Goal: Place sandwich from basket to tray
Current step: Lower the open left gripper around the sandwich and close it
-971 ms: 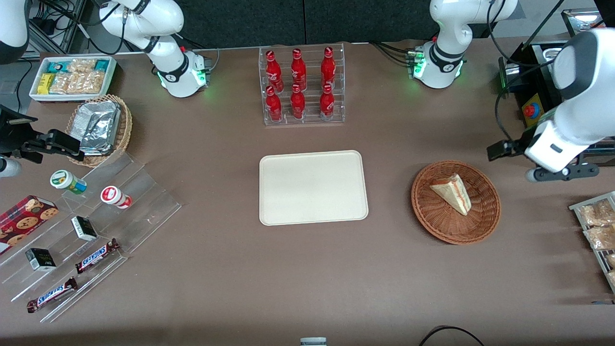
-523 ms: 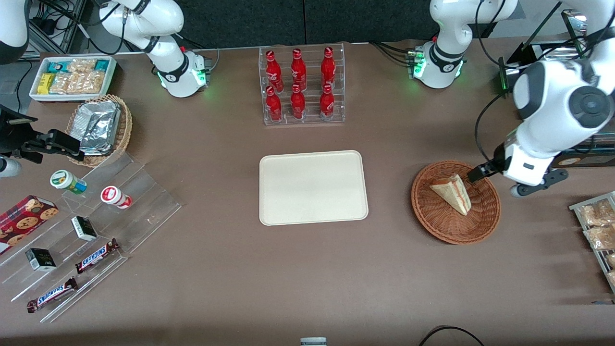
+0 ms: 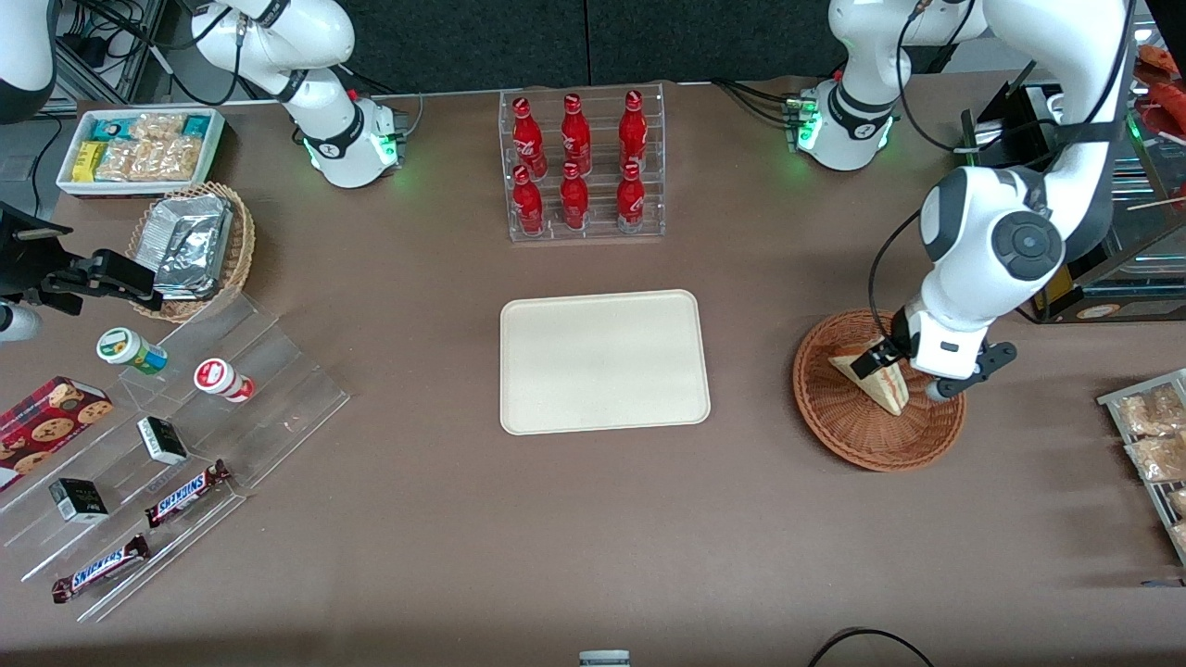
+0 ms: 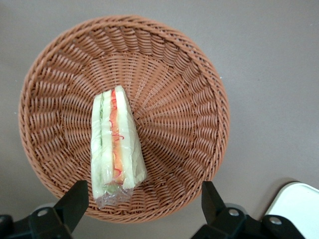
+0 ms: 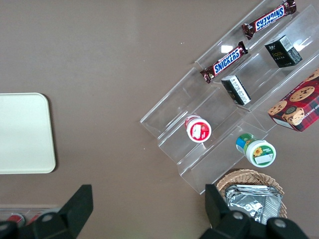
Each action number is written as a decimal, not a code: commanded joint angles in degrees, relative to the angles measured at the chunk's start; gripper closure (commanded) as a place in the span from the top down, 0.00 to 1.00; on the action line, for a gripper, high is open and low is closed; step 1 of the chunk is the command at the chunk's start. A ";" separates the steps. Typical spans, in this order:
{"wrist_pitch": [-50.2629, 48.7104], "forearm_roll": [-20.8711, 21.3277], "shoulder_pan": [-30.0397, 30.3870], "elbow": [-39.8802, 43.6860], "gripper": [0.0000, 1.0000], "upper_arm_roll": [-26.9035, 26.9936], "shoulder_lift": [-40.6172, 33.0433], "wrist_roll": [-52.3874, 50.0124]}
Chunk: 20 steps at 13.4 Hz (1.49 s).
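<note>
Wrist camera on the working arm looks straight down past the gripper [image 4: 144, 209], whose two dark fingers [image 4: 75, 201] stand wide apart with nothing held between them. It hangs above the basket [image 4: 189, 99], not touching anything. The sandwich [image 4: 115, 144] lies inside the basket, wrapped in clear film, its red-orange and green filling showing along the cut edge. One finger shows beside the wrapped end of the sandwich, the other above the basket rim. A corner of the tray [image 4: 299, 204] shows near the basket.

From the front, the gripper [image 3: 913, 371] is over the middle of the basket [image 3: 852, 435], partly covering the sandwich [image 3: 880, 384]. The basket stands on the table [image 3: 593, 537] toward the working arm's end, well apart from the tray [image 3: 602, 361], which lies bare at the middle of the table.

The table is covered in a plain brown matte surface. A clear rack of red bottles [image 3: 579, 167] stands farther from the front camera than the tray. Toward the parked arm's end are a tan basket of foil packets [image 3: 195, 245], a white bin of snacks [image 3: 139, 148] and a clear stepped stand [image 3: 185, 445] with chocolate bars, small boxes and cups. A dark wall panel edges the table where the arm bases are mounted.
</note>
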 commanded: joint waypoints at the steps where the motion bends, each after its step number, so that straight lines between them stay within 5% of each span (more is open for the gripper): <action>1: 2.49 0.75 -0.08 -2.55 1.00 0.15 -0.48 -1.29; 20: 5.48 0.84 0.35 -5.28 1.00 0.59 3.12 -1.47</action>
